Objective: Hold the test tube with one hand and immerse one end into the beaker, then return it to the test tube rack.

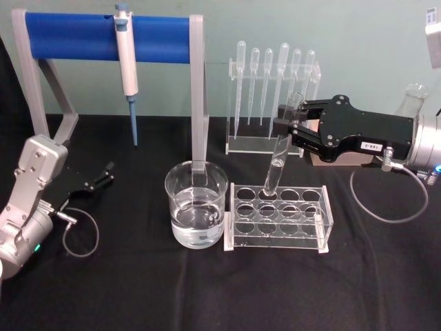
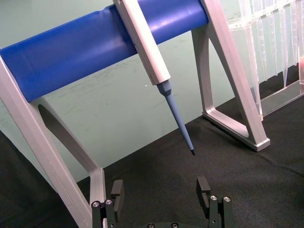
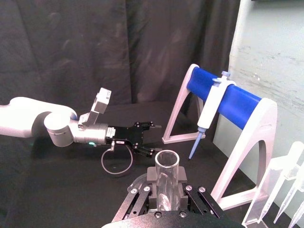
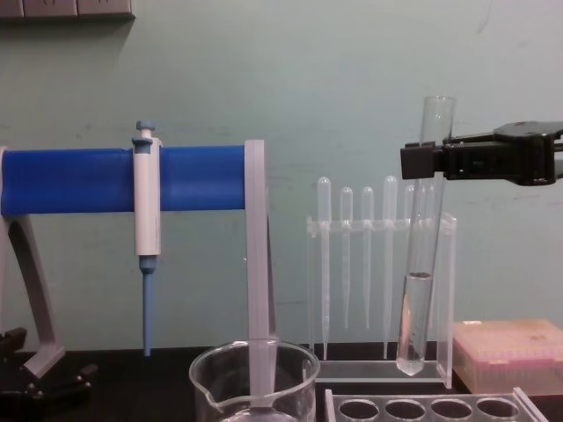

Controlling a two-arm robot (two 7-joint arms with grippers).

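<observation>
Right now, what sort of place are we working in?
Probably a lab bench: a pipettor on a blue stand, pipettes in a rack, and the right gripper holding a test tube beside a beaker. The left gripper is parked.

Bright, even, diffuse light falls from above. The pale green wall (image 4: 352, 88) is lit flatly, with no hot spots. The black desk (image 1: 138, 289) swallows the light, so cast shadows on it cannot be made out. White glints sit on the rim and water of the beaker (image 1: 176, 207), at 7 o'clock in the head view, and along the test tube (image 4: 413, 316), at 3 o'clock in the chest view. The blue bar (image 2: 85, 52) carries a soft sheen. In the right wrist view the dark curtain (image 3: 71, 47), from 9 to 12 o'clock, is dim.
</observation>
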